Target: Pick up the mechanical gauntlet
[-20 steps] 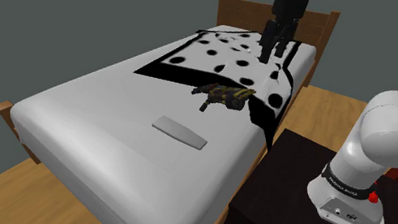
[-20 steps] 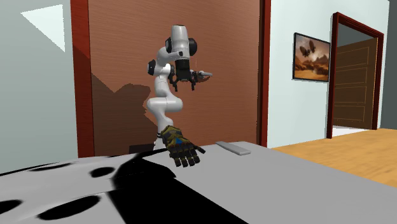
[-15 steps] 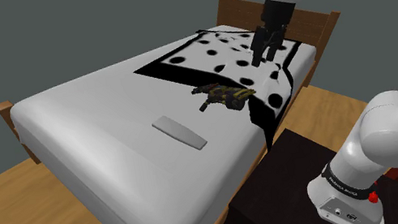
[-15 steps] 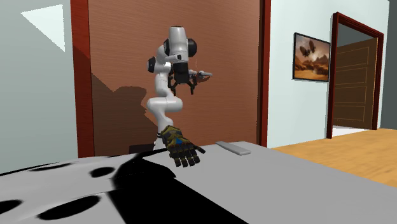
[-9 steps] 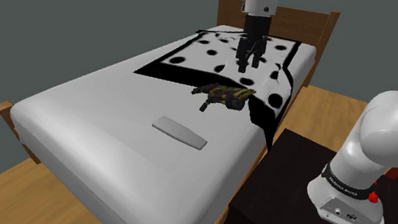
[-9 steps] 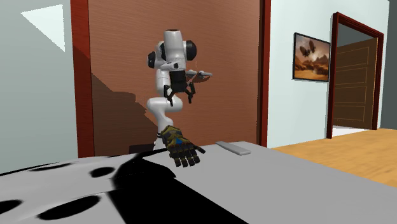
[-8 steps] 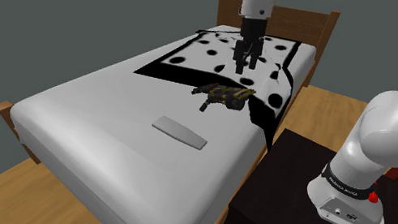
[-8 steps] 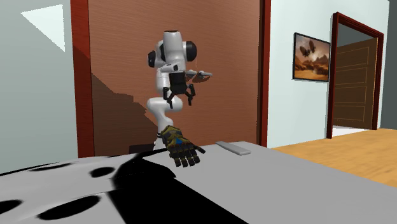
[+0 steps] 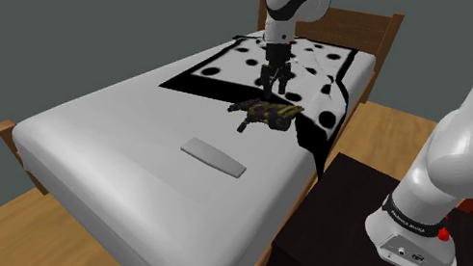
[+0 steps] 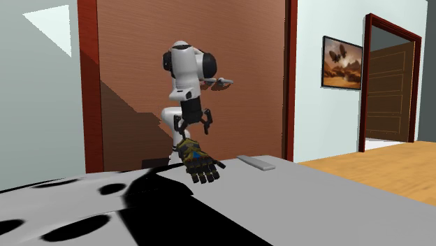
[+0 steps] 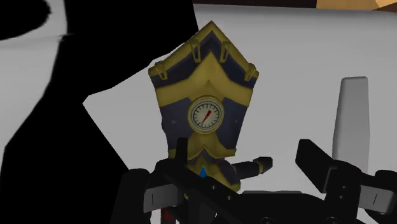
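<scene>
A white bed (image 9: 113, 166) in a wooden frame is standing on a wood floor (image 9: 11, 260), a black-spotted cover (image 9: 247, 57) lying over its head end. The gold-and-blue gauntlet (image 9: 266, 113) is lying unmoved at that cover's edge, near a flat grey slab (image 9: 213, 157). The gripper (image 9: 273, 80), its jaws spread wide and empty, has been descending from near the headboard (image 9: 387, 33) and is hovering just above the gauntlet.

The blue-and-gold mechanical gauntlet (image 11: 207, 108) loses its finger end behind the black two-finger hand (image 11: 248, 156), which also covers the near end of the flat grey slab (image 11: 352, 118). In the second exterior view the grey bed (image 10: 314, 203) hides the base of the white arm (image 10: 183, 77); the shoulder view's top edge cuts its upper links.
</scene>
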Controlling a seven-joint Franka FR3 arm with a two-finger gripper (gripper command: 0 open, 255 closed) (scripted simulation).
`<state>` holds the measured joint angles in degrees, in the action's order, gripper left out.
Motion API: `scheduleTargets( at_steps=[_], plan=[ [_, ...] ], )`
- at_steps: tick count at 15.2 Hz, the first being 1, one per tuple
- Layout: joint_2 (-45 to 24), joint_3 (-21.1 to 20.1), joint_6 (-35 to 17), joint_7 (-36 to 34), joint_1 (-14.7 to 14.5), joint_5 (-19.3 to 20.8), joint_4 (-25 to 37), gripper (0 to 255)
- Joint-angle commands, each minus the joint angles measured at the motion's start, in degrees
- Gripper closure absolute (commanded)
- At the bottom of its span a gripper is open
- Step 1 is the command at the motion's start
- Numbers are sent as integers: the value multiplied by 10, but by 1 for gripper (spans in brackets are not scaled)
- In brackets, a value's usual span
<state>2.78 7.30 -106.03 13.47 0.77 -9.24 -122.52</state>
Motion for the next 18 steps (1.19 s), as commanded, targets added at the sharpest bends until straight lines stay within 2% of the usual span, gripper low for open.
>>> scheduleTargets(
  at_steps=[1, 3, 12, 13, 18],
  plan=[
    [-54, 6, -1, 23, 4, -8, 33, 0],
    [-92, 8, 0, 36, 8, -14, 59, 0],
    [-120, 6, -52, 47, 8, -22, 33, 0],
    [-118, 6, -53, 47, 8, -21, 30, 255],
    [-117, 6, -52, 47, 8, -21, 30, 255]
  ],
)
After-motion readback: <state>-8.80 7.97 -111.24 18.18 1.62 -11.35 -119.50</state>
